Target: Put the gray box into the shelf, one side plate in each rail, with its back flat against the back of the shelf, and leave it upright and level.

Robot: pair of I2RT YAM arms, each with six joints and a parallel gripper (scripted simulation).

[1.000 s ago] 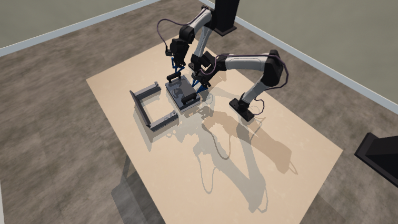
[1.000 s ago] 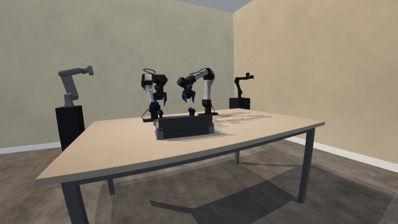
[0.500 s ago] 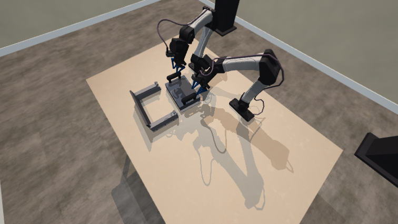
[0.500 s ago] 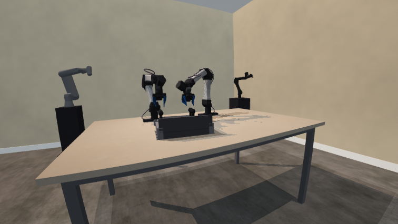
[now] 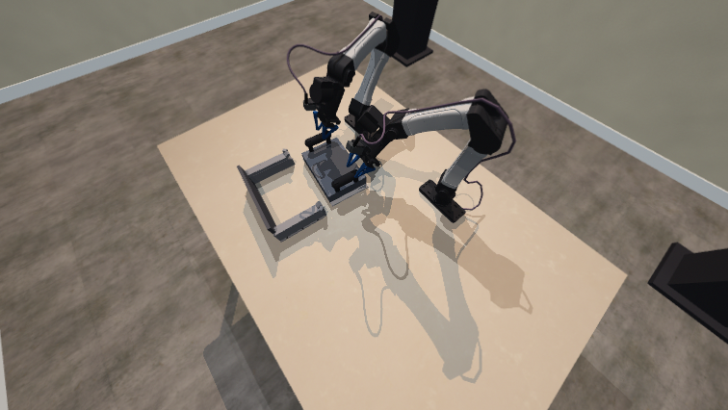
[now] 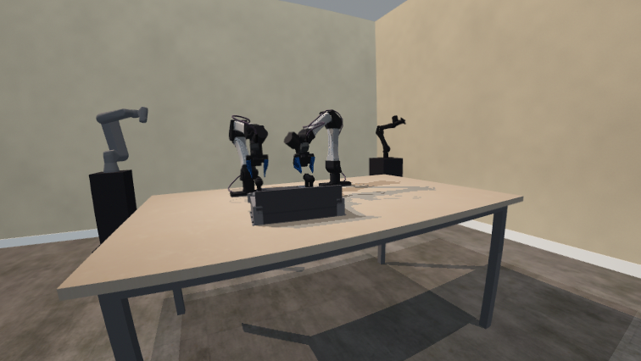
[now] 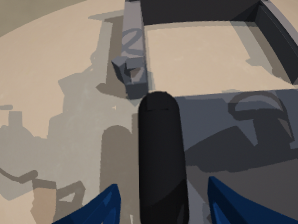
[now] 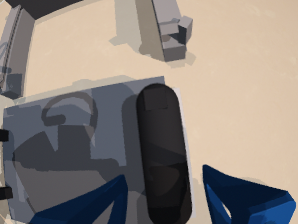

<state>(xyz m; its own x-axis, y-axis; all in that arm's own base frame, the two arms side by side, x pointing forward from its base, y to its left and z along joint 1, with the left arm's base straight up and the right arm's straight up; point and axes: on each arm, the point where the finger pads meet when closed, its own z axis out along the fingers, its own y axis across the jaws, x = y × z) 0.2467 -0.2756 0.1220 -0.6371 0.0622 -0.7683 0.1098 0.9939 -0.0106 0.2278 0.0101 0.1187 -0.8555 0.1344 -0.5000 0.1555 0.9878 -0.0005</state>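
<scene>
On the tabletop [image 5: 458,305] [image 6: 188,237] [image 7: 210,60] [image 8: 240,100], the shelf [image 5: 259,201] [image 6: 296,213] [image 7: 200,11] [image 8: 170,30] faces the gray box [image 5: 333,162] [image 7: 240,135] [image 8: 110,100] (unseated); left gripper [image 5: 354,170] [image 6: 305,171] [image 7: 164,181] and right gripper [image 5: 321,133] [image 6: 258,175] [image 8: 163,178], both released, above it.

The left end effector [image 5: 357,170] [image 6: 305,171] [image 7: 163,189] and right end effector [image 5: 322,133] [image 6: 258,175] [image 8: 163,178] have descended closer to the gray box [image 5: 333,164] [image 7: 225,130] [image 8: 107,135].
</scene>
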